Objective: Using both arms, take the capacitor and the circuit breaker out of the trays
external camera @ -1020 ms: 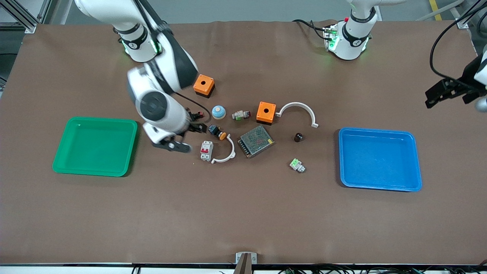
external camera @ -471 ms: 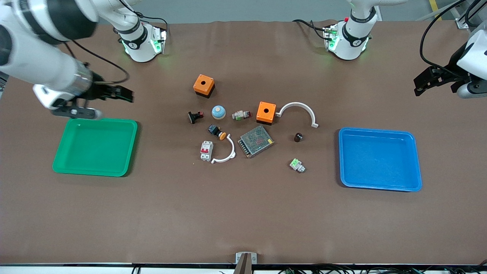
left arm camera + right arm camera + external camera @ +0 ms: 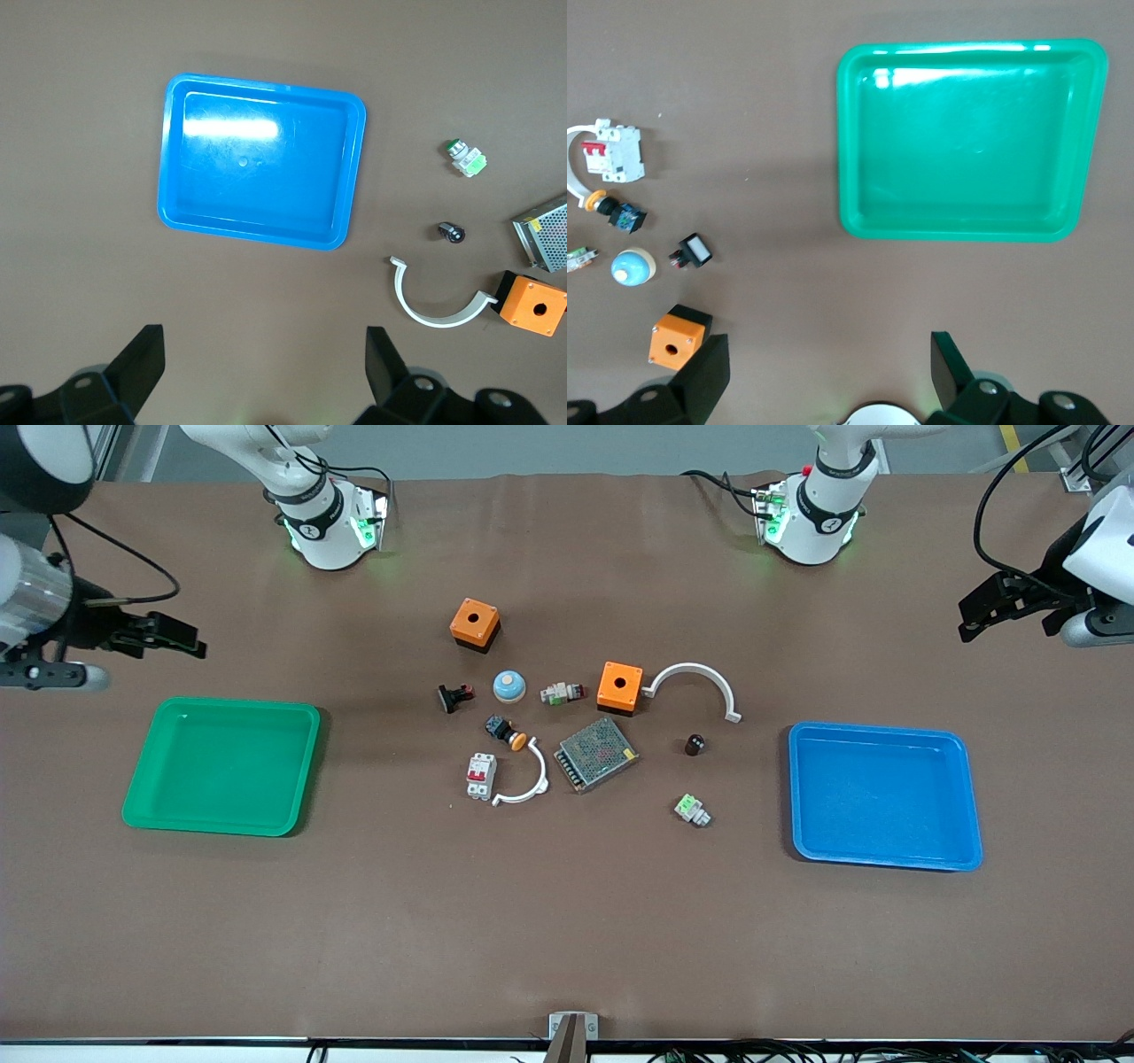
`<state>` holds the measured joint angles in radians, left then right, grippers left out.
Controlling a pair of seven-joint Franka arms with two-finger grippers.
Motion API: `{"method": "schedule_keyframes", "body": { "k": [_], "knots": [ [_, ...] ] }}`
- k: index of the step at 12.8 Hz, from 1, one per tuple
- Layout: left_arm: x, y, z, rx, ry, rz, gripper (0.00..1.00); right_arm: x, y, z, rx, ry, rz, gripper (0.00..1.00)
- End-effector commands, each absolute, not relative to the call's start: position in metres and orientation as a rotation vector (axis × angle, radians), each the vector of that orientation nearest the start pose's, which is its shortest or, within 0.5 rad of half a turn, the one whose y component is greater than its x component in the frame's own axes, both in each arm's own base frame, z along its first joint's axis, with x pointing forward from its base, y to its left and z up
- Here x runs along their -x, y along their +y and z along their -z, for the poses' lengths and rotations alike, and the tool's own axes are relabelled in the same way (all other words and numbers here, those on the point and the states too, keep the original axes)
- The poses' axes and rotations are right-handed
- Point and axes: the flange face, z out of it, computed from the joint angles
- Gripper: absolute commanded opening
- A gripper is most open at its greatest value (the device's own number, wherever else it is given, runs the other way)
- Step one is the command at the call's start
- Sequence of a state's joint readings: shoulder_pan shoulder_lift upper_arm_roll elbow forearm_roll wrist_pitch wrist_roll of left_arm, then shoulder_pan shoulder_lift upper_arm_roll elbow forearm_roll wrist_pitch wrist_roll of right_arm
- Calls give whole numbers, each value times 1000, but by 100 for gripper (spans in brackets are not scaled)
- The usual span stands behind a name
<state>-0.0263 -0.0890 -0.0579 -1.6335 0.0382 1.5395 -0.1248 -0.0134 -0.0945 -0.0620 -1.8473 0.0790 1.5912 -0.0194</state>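
Both trays bare: green tray (image 3: 239, 703), blue tray (image 3: 877, 730). Circuit breaker (image 3: 481, 776) is lying on the brown mat at 3 o'clock of the green tray, well apart from it, red levers up, just beside a white half-ring (image 3: 532, 784). Capacitor (image 3: 695, 744) is standing on the mat at 9 o'clock of the blue tray, at 3 o'clock of the mesh power supply (image 3: 596, 754).

Right gripper (image 3: 190, 642) is hanging over the mat at 11 o'clock of the green tray, fingers spread wide, nothing between them. Left gripper (image 3: 970, 618) is hanging at 1 o'clock of the blue tray, likewise wide and carrying nothing.

Judgement: both parts look already out, so the step in hand is the pull-back. To do it well: be keeping both arms high while clearing; be keeping cables off the small parts midtable; be leaving the fingers apart.

Against the earlier frames: a second back the right gripper was well above the mat, in the front view just beside the circuit breaker, hiding the black-and-red clip (image 3: 454, 696); since then it has been swinging out past the green tray's corner toward its own end of the table. The left gripper has been drifting only slightly. No part has shifted.
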Motion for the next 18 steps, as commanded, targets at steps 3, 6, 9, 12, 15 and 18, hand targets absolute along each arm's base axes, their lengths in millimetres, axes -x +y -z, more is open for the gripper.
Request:
{"method": "schedule_keyframes", "body": {
  "k": [3, 6, 9, 12, 15, 18],
  "knots": [
    [-516, -46, -650, 3147, -34, 16, 100, -518, -32, -606, 3098, 64, -50, 100],
    [-515, -42, -657, 3147, -45, 35, 100, -527, -32, -632, 3102, 60, 34, 100],
    [-518, -46, -653, 3142, -46, 22, 100, -539, -27, -648, 3100, 45, 98, 100],
    [-519, -41, -653, 3137, -46, 24, 100, -564, -27, -649, 3094, 44, 112, 100],
    [-519, -41, -660, 3138, -51, 46, 100, -569, -28, -649, 3091, 53, 119, 100],
    [-522, -43, -659, 3137, -56, 37, 100, -569, -31, -650, 3093, 56, 124, 100]
  ]
}}
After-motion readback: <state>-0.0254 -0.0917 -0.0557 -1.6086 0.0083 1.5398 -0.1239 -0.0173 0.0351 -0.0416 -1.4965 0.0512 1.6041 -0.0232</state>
